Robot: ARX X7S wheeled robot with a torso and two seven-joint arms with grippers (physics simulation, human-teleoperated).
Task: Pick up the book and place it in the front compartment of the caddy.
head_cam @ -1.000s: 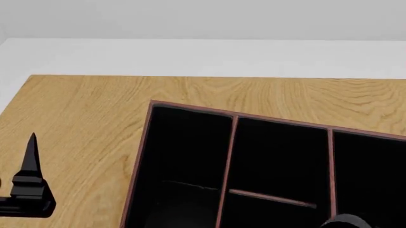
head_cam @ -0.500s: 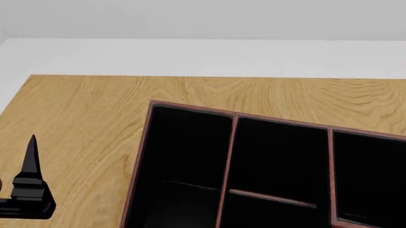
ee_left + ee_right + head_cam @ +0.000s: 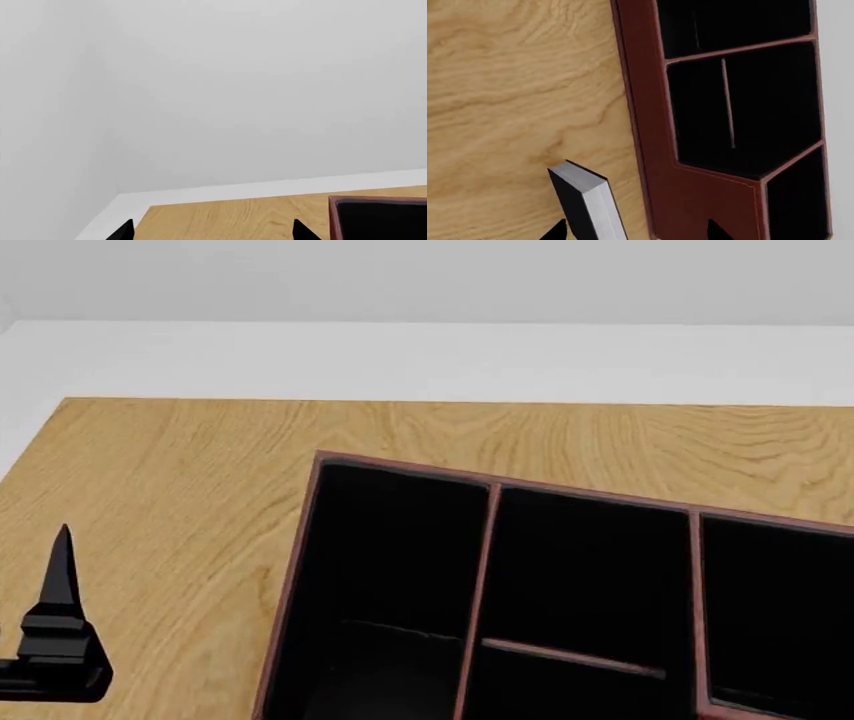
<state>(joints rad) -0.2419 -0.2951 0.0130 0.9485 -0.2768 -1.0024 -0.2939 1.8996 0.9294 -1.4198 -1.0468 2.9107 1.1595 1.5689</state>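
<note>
Comparing head views: your left gripper (image 3: 54, 640) sits slightly lower and further left at the frame edge than half a second ago, and the dark rounded bit that showed a second ago by the caddy's near right corner is gone. Caddy (image 3: 304, 570) and table (image 3: 174, 470) are unchanged.

Book (image 3: 587, 202): small thick black hardcover, white page block showing, standing upright on the table in the right wrist view, just beside the caddy's (image 3: 640, 100) outer brown wall, apart from it, not in any compartment. It stands between your right gripper's (image 3: 634, 231) two dark fingertips (image 3: 557, 231), which are spread wide; the book is close to one tip, contact can't be told. Nothing is gripped.

Caddy: reddish-brown, leather-look, black-lined compartments, thin dividers, all sections seen are empty.

Left wrist view: two black tips (image 3: 303, 231) set well apart, nothing between them, over the table (image 3: 233, 220) edge with a caddy (image 3: 377, 217) corner beside. White wall behind.
</note>
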